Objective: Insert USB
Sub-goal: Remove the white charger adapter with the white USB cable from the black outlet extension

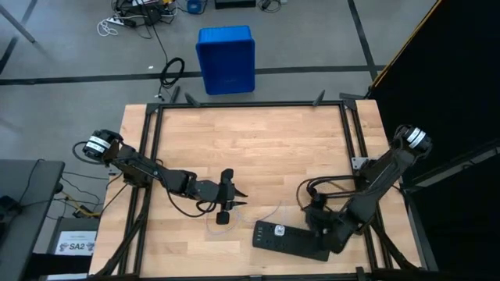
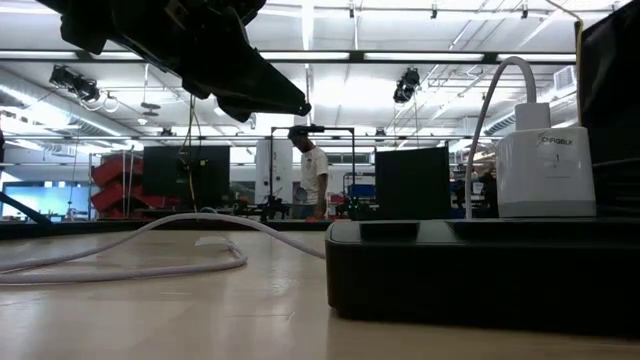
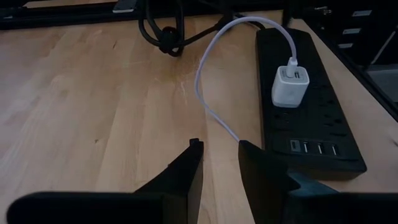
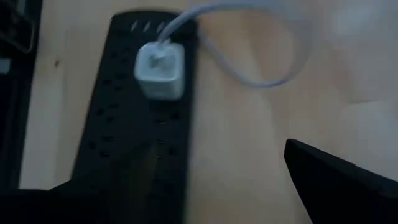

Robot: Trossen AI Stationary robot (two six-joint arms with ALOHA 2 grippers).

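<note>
The thin whitish USB cable [image 3: 205, 93] lies in a loose loop on the wooden table. One end is plugged into the white cube adapter [image 3: 289, 87], which stands in the black power strip [image 3: 308, 106]. The other end runs under my left gripper [image 3: 217, 152] and lies on the table there. That gripper is open and hangs above the table [image 2: 250, 90], left of the strip [image 1: 232, 199]. My right gripper [image 4: 217, 162] is open over the strip's right end [image 1: 320, 222], with the adapter [image 4: 160, 71] and cable [image 4: 249, 71] ahead of it.
The strip's thick black cord [image 1: 320, 187] coils on the table behind my right gripper. Bare USB sockets [image 3: 314, 148] sit at the strip's near end. A black frame rail [image 1: 250, 104] edges the table. A blue bin [image 1: 226, 58] stands on the floor beyond, and a person [image 2: 313, 180] stands far back.
</note>
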